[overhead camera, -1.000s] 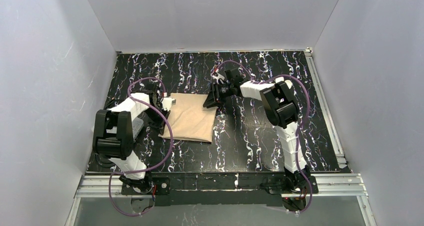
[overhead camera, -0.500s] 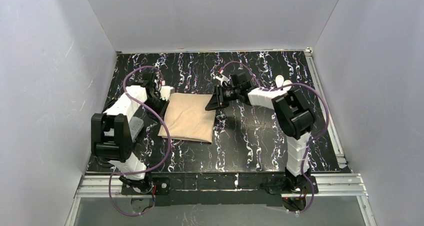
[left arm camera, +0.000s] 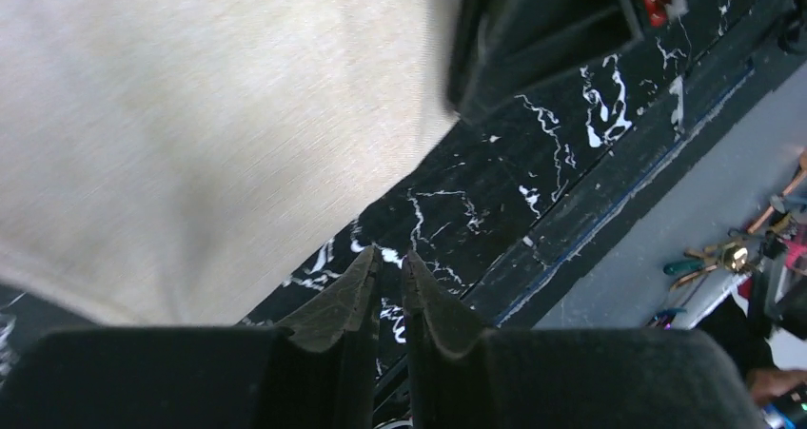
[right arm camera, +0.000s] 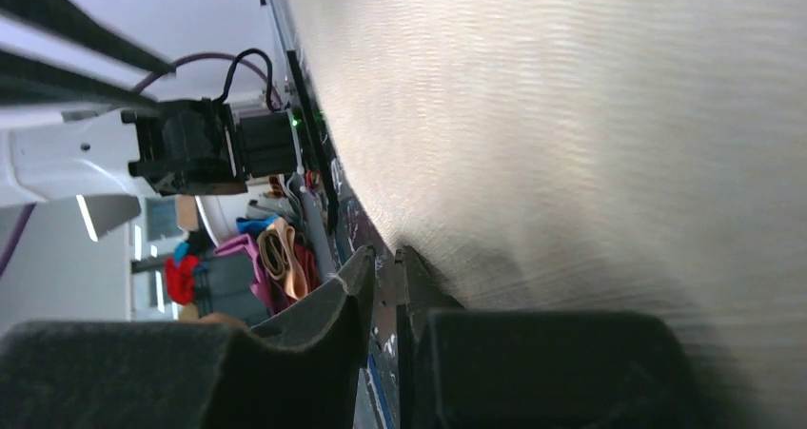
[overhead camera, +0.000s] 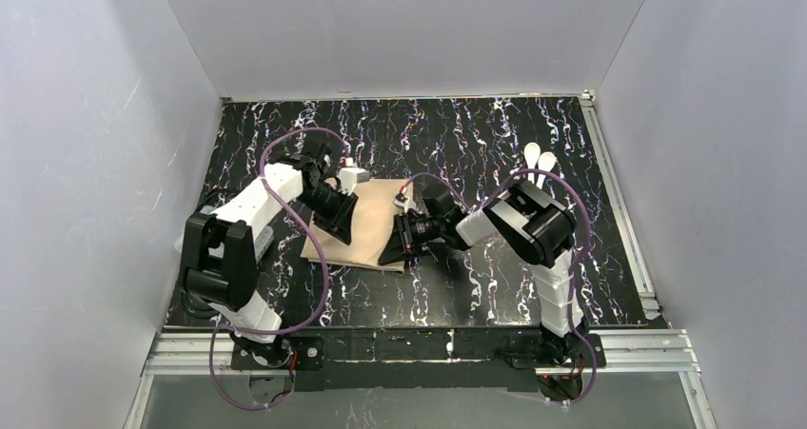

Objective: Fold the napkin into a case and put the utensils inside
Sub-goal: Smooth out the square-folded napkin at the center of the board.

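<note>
The beige napkin [overhead camera: 371, 215] lies flat on the black marbled table, left of centre. My left gripper [overhead camera: 335, 229] hangs over its left part, jaws nearly closed on nothing. In the left wrist view the left gripper [left arm camera: 388, 258] has its tips just past the napkin's [left arm camera: 190, 115] near edge, over bare table. My right gripper [overhead camera: 390, 254] is at the napkin's near right corner. In the right wrist view the right gripper [right arm camera: 383, 253] is also closed and empty beside the cloth [right arm camera: 571, 115]. Two white utensils [overhead camera: 537, 159] lie far right, behind the right arm.
A clear plastic box [overhead camera: 263, 237] sits on the table at the left, beside the left arm. The grey enclosure walls stand close on three sides. The table's metal front rail [overhead camera: 419, 343] runs along the near edge.
The right gripper has moved from the napkin's far right corner toward its near edge. The right arm's elbow swung back, uncovering the utensils. The napkin has stayed in place.
</note>
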`<move>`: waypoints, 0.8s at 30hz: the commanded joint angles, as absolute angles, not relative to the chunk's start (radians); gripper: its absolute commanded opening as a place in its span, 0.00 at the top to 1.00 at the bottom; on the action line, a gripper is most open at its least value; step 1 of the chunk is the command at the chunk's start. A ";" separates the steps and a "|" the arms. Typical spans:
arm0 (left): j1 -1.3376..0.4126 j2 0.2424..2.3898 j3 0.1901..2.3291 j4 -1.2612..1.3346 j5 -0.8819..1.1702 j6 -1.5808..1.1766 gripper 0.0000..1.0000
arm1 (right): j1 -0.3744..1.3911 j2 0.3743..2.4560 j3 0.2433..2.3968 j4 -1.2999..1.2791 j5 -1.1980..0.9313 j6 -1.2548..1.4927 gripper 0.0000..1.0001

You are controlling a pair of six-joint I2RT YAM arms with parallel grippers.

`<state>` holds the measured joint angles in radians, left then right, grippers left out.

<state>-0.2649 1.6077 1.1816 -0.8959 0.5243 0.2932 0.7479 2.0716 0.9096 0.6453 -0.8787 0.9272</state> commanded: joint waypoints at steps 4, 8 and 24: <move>-0.317 1.720 1.117 -0.863 0.513 0.302 0.88 | 0.738 2.108 0.945 0.608 -0.860 0.883 0.79; -0.322 1.758 1.070 -0.835 0.406 0.321 0.89 | 0.739 2.087 0.961 0.430 -0.816 0.772 0.79; -0.323 1.716 1.016 -0.758 0.261 0.348 0.90 | 0.736 2.063 1.089 0.562 -0.907 0.976 0.73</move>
<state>-0.3244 1.7435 1.0199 -0.7986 0.3096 0.3290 0.7235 2.0926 0.9810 0.5461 -0.8936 0.9421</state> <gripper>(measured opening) 0.098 0.269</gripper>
